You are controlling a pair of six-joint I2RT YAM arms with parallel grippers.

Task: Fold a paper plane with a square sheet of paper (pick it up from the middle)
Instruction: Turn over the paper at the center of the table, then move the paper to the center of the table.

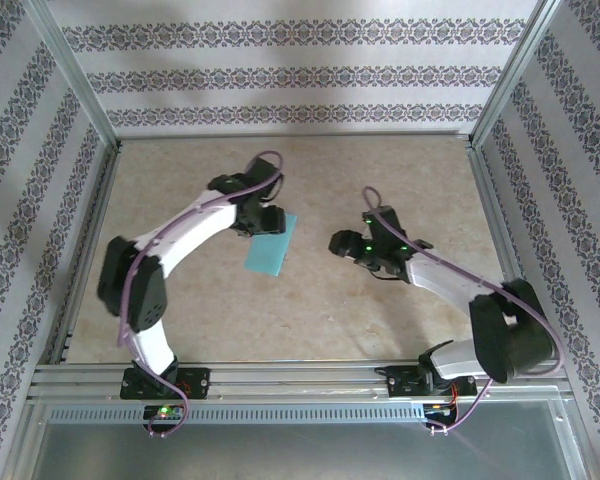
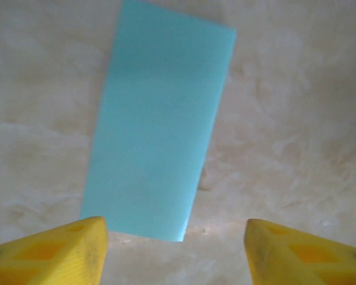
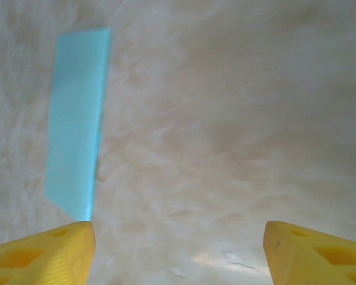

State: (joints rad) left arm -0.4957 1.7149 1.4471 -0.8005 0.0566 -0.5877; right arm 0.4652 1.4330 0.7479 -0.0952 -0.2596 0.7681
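Square sheet of paper (image 2: pixel 160 124) x1, flat; left fingers (image 2: pixel 53 252) + right fingers (image 3: pixel 41 255) spread.

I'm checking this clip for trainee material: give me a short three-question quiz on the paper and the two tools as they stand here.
1. True or false: the left tool is clamped on the teal paper.
2. The paper's outline on the table is: A square, B rectangle, C triangle.
3. Which is nearer the paper, the left tool or the right tool?
Key: 1 false, jaws open and empty; 2 B; 3 left tool.
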